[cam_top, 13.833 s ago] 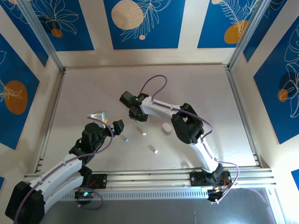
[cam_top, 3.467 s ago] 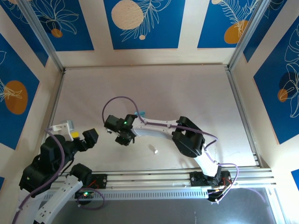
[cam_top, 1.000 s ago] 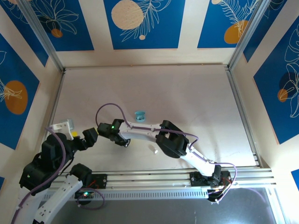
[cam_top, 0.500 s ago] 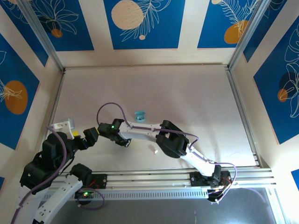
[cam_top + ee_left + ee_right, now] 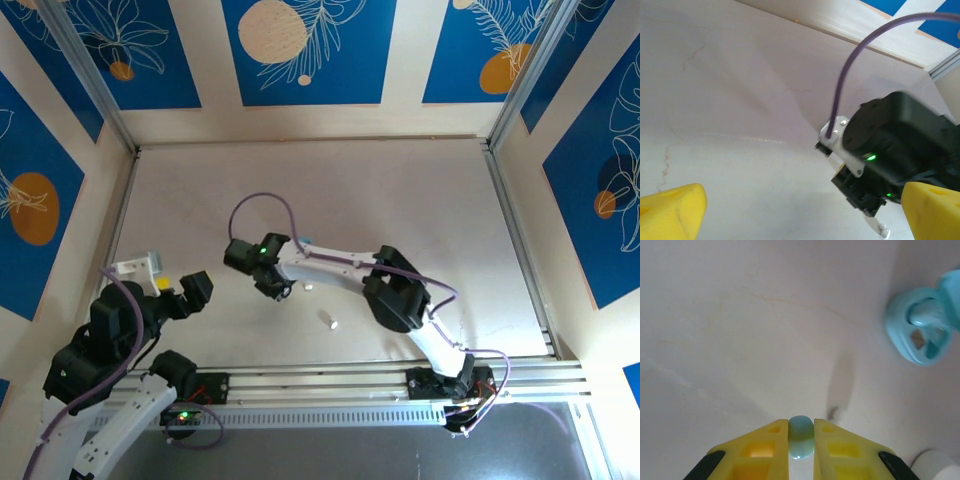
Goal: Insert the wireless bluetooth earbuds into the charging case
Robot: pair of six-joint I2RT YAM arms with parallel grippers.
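The right gripper (image 5: pixel 801 429) is reaching over to the left part of the worktop (image 5: pixel 400 190), and in its wrist view its yellow jaws are pinching a light blue earbud (image 5: pixel 801 437) between their tips, with the pale surface showing beyond them. The light blue charging case (image 5: pixel 922 330) is sitting on the worktop to the far right of those jaws with its lid standing open, well apart from the held earbud; whether anything is lying in its hollows cannot be told. From above, only a sliver of that case is peeking out from behind the right arm's white link. A white earbud (image 5: pixel 838 414) is lying on the worktop just beside the right jaw, on the case's side, not touching it. A second white earbud (image 5: pixel 328 321) is resting nearer the arm bases, to the near right of the first and clear of both arms. The left gripper (image 5: pixel 170 285) is hanging at the near left of the worktop, its jaws spread wide, with the two yellow pads (image 5: pixel 672 210) sitting at opposite edges of its wrist view and gripping nothing. Between those pads the black wrist of the right arm (image 5: pixel 895 150) is showing, a green light glowing on it and a purple cable (image 5: pixel 850 65) arching up from it.
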